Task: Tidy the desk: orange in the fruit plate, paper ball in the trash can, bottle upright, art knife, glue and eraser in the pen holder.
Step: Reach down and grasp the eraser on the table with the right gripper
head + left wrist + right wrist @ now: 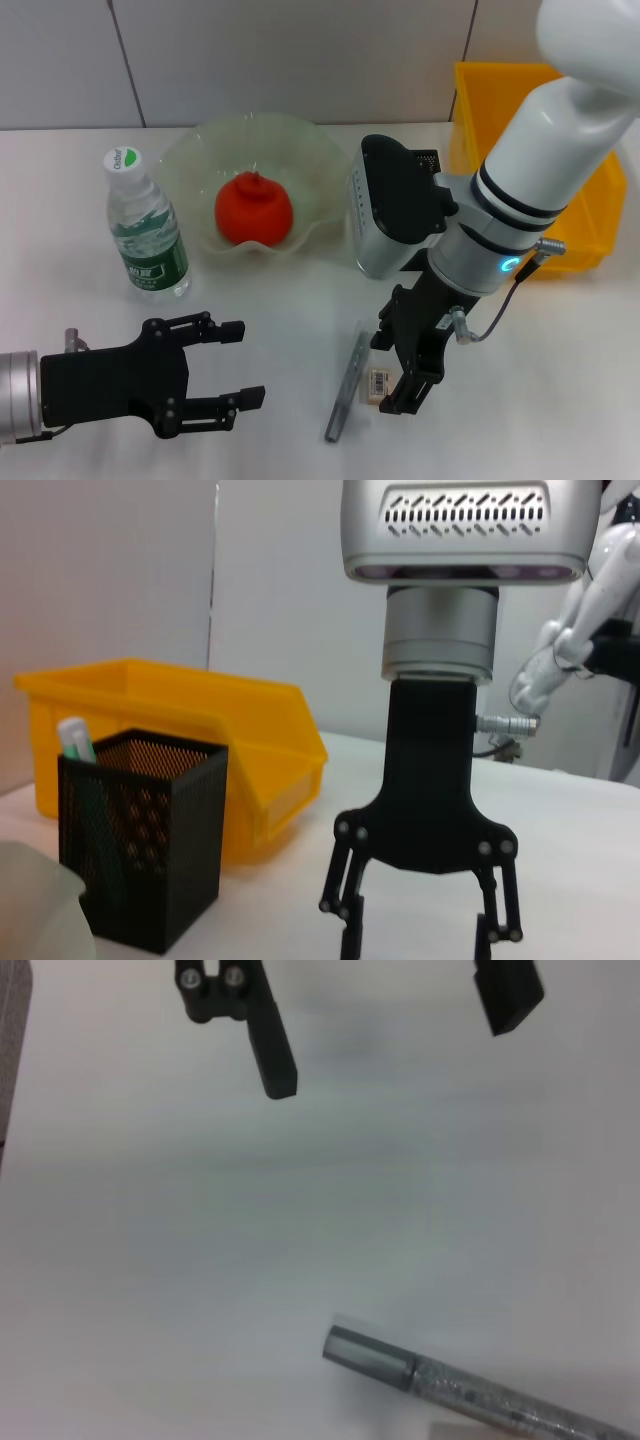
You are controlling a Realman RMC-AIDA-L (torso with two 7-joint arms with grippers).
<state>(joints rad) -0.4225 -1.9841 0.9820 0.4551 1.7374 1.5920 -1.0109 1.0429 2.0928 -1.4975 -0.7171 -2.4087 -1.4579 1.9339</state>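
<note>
Jaws spread, right gripper (400, 375) hovers above white desk (540, 400).

From down at desk level, the right gripper (418, 920) hangs straight down over the white desk (570, 860), its two black fingers (350, 935) spread apart. Off to one side stands the black mesh pen holder (140, 845) with the mint-green glue stick (76, 738) poking out of its top. Just behind the holder sits the yellow trash can (200, 735). A pale green edge of the fruit plate (35, 905) shows in the near corner.
</note>
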